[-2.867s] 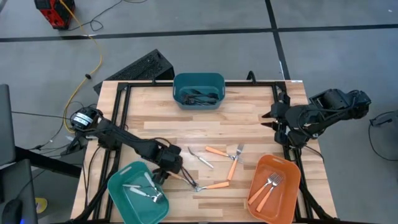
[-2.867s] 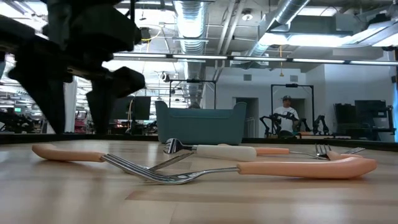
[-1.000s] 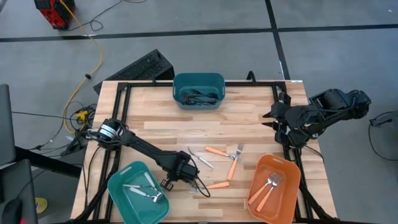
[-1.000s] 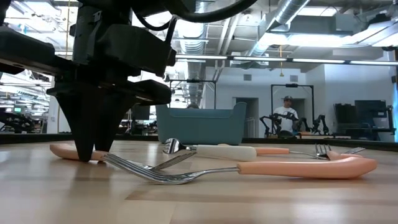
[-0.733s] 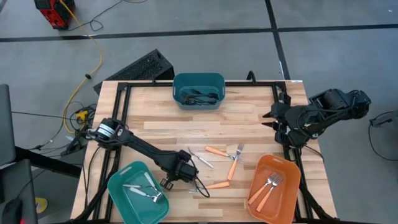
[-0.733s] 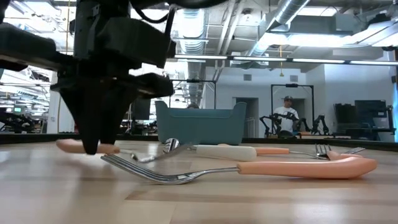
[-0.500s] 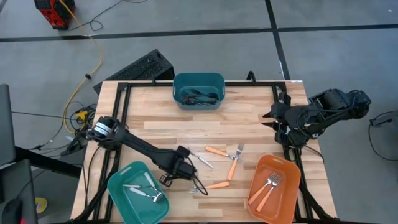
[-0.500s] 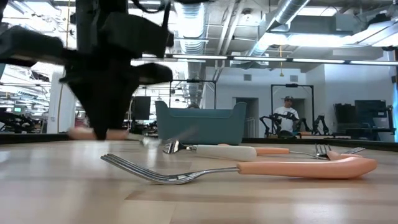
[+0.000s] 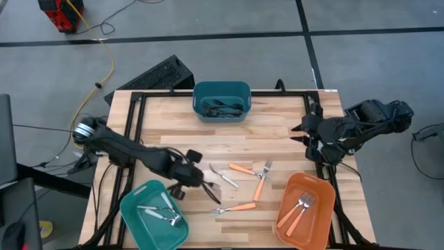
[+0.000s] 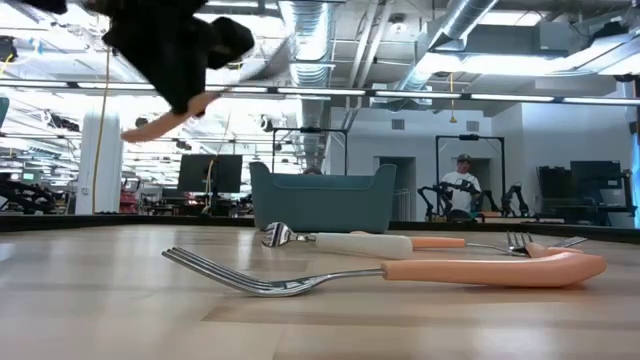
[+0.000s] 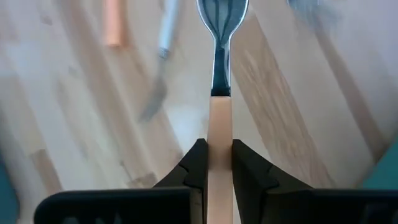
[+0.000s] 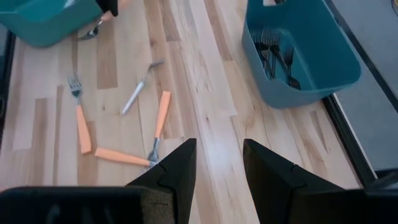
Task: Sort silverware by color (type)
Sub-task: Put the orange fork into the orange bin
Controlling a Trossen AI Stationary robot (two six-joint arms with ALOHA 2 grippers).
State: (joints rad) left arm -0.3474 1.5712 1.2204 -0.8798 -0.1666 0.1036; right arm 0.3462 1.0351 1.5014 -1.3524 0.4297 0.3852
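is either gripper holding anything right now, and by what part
The left gripper holds an orange-handled fork by its handle, lifted off the table. The right gripper is open and holds nothing.

table: showing pale, smooth wood planks
forks: gleaming glossy metal heads, matt orange handles
bins: looking like smooth plastic

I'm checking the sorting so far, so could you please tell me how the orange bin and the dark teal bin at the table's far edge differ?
The orange bin sits at the near right corner; the dark teal bin sits at the middle of the far edge. The orange bin holds orange-handled forks; the dark teal bin holds dark forks. The orange bin lies at a slant; the dark teal bin is square to the table. Both are open plastic bins holding forks.
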